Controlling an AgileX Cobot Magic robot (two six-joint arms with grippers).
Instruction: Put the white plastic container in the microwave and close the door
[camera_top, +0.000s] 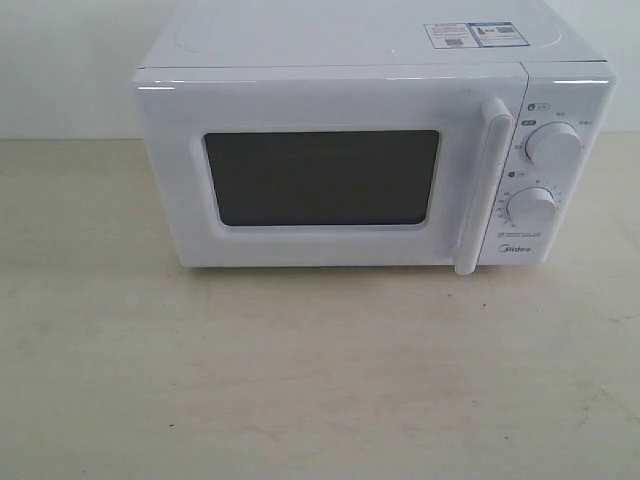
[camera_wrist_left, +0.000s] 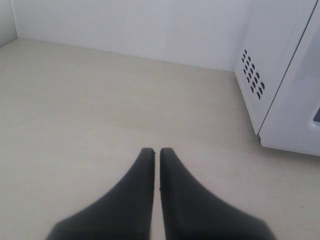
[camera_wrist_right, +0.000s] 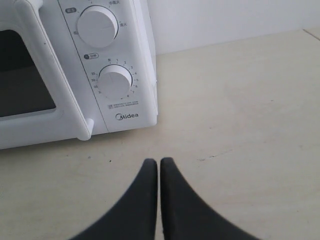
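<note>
The white microwave (camera_top: 370, 150) stands at the back of the table with its door (camera_top: 320, 175) shut; the dark window and the vertical bar handle (camera_top: 485, 185) face the camera. The white plastic container is out of view in every frame. Neither gripper shows in the exterior view. My left gripper (camera_wrist_left: 157, 151) is shut with nothing between its black fingers, hovering over bare table beside the microwave's vented side wall (camera_wrist_left: 262, 70). My right gripper (camera_wrist_right: 158, 161) is shut and empty, a little in front of the microwave's dial panel (camera_wrist_right: 107, 60) and the lower end of the handle (camera_wrist_right: 86, 131).
Two round white dials (camera_top: 548, 145) and the Midea logo (camera_top: 515, 252) sit on the right panel, and a sticker (camera_top: 470, 35) lies on top. The pale wooden table (camera_top: 320, 380) stretches in front; a white wall (camera_wrist_left: 130, 25) stands behind.
</note>
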